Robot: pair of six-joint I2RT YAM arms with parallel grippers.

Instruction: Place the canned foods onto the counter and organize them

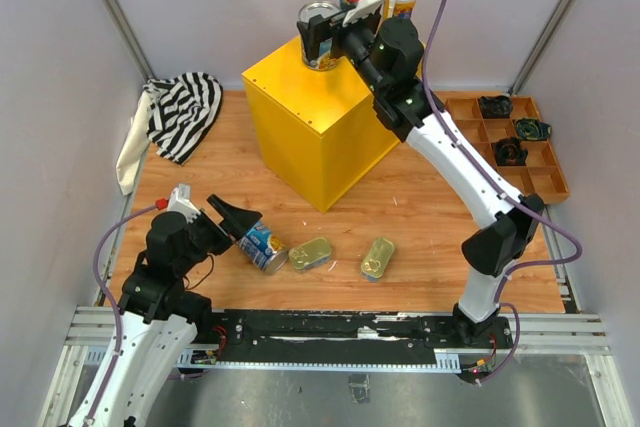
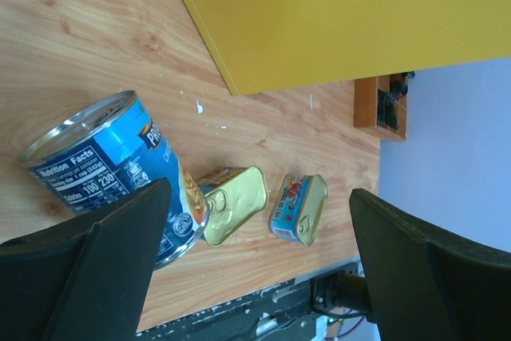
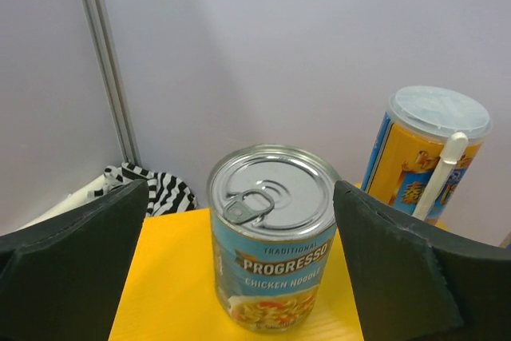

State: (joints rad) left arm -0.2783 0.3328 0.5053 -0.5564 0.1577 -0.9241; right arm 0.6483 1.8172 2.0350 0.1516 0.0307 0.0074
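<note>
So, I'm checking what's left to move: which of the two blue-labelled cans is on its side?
The blue can by the left gripper, on the wooden table, lies on its side; the other can stands upright on the yellow box.

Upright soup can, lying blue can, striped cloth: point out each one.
Upright soup can (image 3: 275, 265): right wrist view, on its blue label.
Lying blue can (image 2: 120, 165): left wrist view, on its label.
Striped cloth (image 1: 185, 112): top view, on its striped middle.
</note>
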